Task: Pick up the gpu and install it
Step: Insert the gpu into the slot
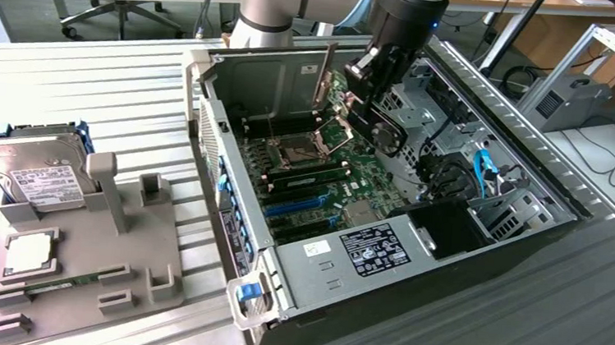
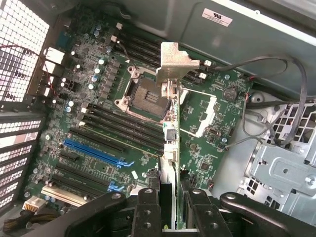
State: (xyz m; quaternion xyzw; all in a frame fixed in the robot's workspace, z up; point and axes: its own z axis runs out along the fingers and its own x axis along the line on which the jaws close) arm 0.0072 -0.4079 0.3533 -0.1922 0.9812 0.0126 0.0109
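My gripper hangs over the open computer case, shut on the gpu. The card is held on edge above the motherboard. Its black fan shroud faces the exterior view's right, and its silver end bracket points toward the case's rear wall. In the wrist view the gpu shows edge-on, running from my gripper out to the silver bracket, above the CPU socket. The blue expansion slots lie off to one side of the card, with nothing in them.
A grey fixture at the exterior view's left carries a silver hard drive, a processor chip and a green memory stick. Inside the case are the power supply, drive cages and loose cables.
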